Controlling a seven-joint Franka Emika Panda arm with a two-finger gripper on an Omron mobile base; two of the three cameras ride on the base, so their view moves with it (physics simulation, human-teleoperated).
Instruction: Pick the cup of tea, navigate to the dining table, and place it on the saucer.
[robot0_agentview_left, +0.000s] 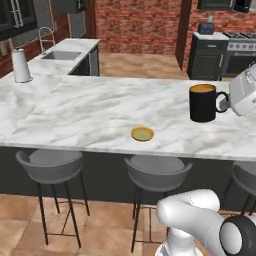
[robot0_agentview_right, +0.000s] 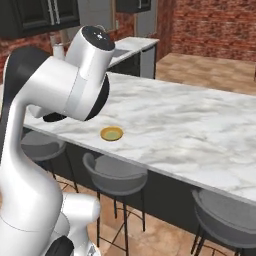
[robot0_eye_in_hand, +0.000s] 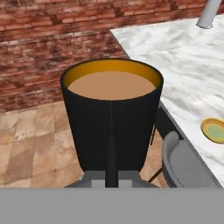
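Note:
The cup of tea (robot0_agentview_left: 202, 103) is a black mug full of orange-brown liquid. It hangs upright at the right of the left base view, with my gripper (robot0_agentview_left: 223, 104) shut on its side handle. In the hand view the cup (robot0_eye_in_hand: 111, 118) fills the middle, handle toward the camera, beside the near edge of the dining table (robot0_eye_in_hand: 183, 57). The saucer (robot0_agentview_left: 142, 134), yellow-rimmed with a greenish centre, lies on the white marble dining table (robot0_agentview_left: 80, 110) near its front edge, left of the cup and lower in that view. It also shows as the saucer (robot0_agentview_right: 111, 133) and the saucer (robot0_eye_in_hand: 214, 130). My arm hides the cup in the right base view.
Three grey stools (robot0_agentview_left: 50, 165) (robot0_agentview_left: 156, 172) (robot0_agentview_right: 116, 174) stand along the table's near side. A tall white-grey cylinder (robot0_agentview_left: 21, 65) stands at the far left, with a sink (robot0_agentview_left: 61, 55) behind it. A dark stove unit (robot0_agentview_left: 220, 52) stands at the back right.

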